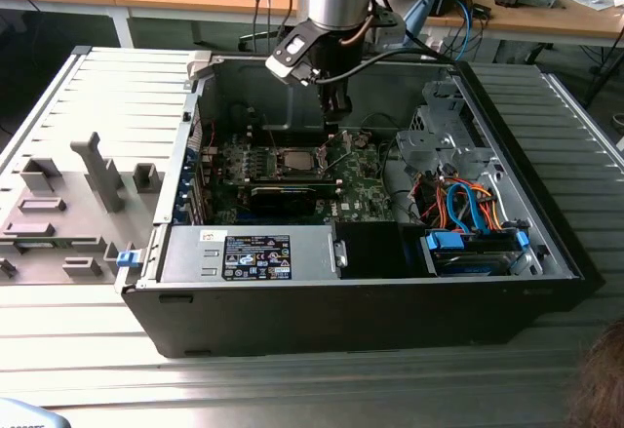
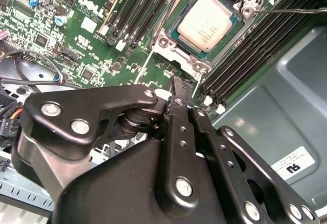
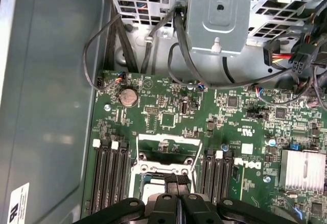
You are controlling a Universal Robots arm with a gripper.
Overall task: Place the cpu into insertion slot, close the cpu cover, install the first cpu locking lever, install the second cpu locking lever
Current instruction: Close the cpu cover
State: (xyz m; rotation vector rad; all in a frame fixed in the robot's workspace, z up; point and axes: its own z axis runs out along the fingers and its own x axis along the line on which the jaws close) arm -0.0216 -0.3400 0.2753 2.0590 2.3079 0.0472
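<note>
The cpu (image 2: pixel 207 25), a silvery square chip, lies in the insertion slot (image 2: pixel 188 47) on the green motherboard (image 2: pixel 97 45). In the first wrist view the cpu cover (image 3: pixel 168 136), a thin metal frame with a square opening, stands tilted up off the slot (image 3: pixel 145 183). My gripper (image 2: pixel 180 85) is shut with nothing between its fingers, and its tip hovers just beside the slot's edge. A thin locking lever (image 2: pixel 291 10) sticks out past one corner of the slot. In the exterior view the gripper (image 1: pixel 336 108) hangs inside the open case, just behind the slot (image 1: pixel 295 163).
Black memory slots (image 3: pixel 110 175) flank the socket on both sides. A ribbed heatsink (image 3: pixel 304 170) sits on the board. A drive cage (image 3: pixel 217 15) and loose cables (image 3: pixel 179 55) lie beyond the board. The case's walls (image 1: pixel 546 223) close in the work space.
</note>
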